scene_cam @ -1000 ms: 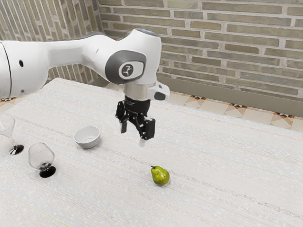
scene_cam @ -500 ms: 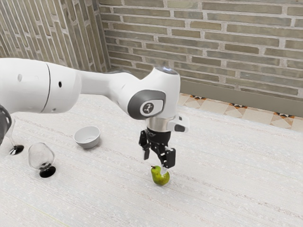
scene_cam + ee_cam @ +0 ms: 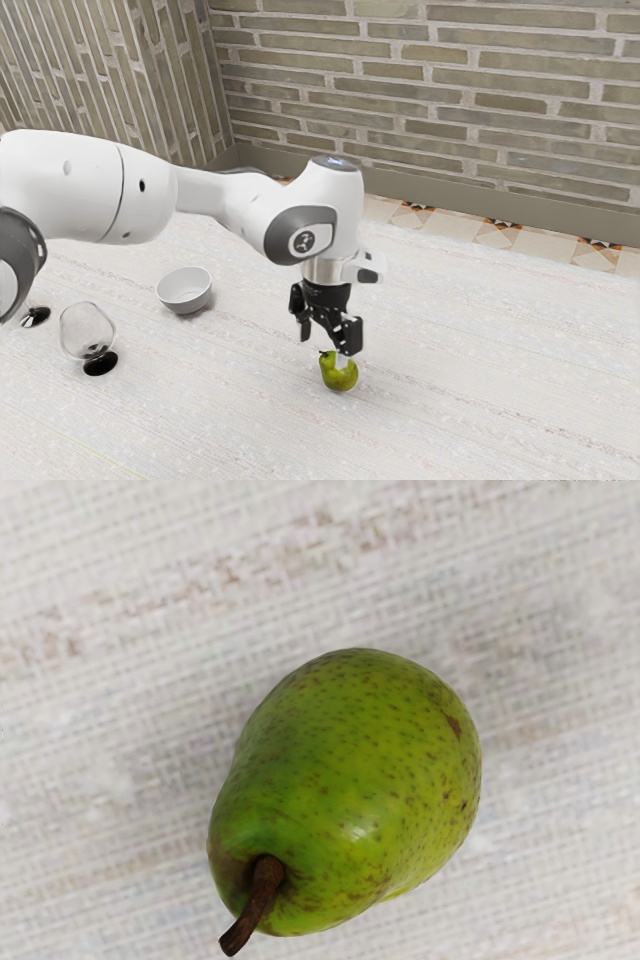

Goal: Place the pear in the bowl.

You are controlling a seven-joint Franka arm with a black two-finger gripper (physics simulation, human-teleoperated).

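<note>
The gripper (image 3: 325, 347) has come down to the pear (image 3: 339, 379), lower centre of the exterior view, fingers apart; a grasp seems next, then the bowl (image 3: 190, 302), centre-left.

We are seeing a pear (image 3: 350, 780) glowing yellow-green, its skin wearing brown freckles and a reddish-brown fleck, its stem (image 3: 252, 905) showing dark brown. Beneath, we are finding an off-white tabletop (image 3: 480, 390) carrying a fine woven pattern and faint reddish-brown streaks. We are noticing a pale grey bowl (image 3: 190, 303), a clear glass (image 3: 86, 326) ending in a black foot, a black claw (image 3: 323, 347) and a white arm (image 3: 335, 195) bearing dark grey patches. Behind, we are viewing grey-brown bricks (image 3: 460, 90) striping in pale mortar, and cream tiles (image 3: 510, 237) displaying orange-and-black motifs.
</note>
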